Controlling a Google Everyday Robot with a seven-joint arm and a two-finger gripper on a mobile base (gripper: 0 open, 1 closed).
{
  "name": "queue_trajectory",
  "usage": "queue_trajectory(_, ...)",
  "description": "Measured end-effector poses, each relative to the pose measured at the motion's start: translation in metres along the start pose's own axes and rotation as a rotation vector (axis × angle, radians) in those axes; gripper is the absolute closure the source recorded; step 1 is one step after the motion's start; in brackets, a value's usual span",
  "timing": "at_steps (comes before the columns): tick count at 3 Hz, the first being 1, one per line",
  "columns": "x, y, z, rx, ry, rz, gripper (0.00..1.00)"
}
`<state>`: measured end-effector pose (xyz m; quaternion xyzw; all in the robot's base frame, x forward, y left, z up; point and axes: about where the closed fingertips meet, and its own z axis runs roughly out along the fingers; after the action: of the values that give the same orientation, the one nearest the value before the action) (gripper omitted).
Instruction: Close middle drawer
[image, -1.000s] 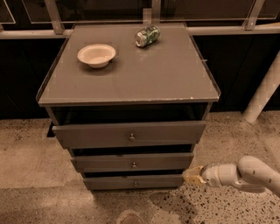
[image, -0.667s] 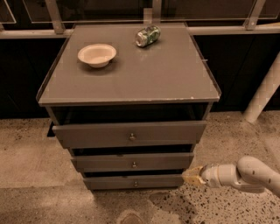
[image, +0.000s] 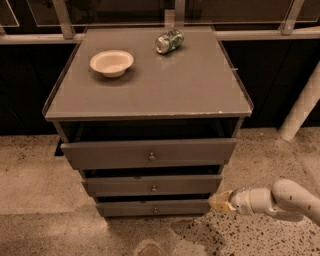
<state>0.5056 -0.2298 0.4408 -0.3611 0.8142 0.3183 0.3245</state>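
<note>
The grey cabinet (image: 150, 95) has three drawers, each with a small round knob. The middle drawer (image: 152, 184) has a low flat front and stands partly pulled out, with a dark gap above it. The top drawer (image: 148, 153) is the widest and sticks out furthest. The bottom drawer (image: 154, 207) is the narrowest. My gripper (image: 220, 201) is low on the right, on a white arm (image: 280, 200) that comes in from the right edge. It sits just off the right end of the middle and bottom drawer fronts, and I cannot tell whether it touches them.
A cream bowl (image: 111, 62) and a green can (image: 170, 41) lying on its side are on the cabinet top. A white post (image: 302, 107) stands at the right. A railing (image: 150, 20) runs behind. The floor (image: 40, 220) is speckled stone.
</note>
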Motion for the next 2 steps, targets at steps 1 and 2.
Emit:
queue_trajectory(1,0.0,0.0,0.0,0.0,0.0,0.0,0.12)
queue_trajectory(2,0.0,0.0,0.0001,0.0,0.0,0.0,0.0)
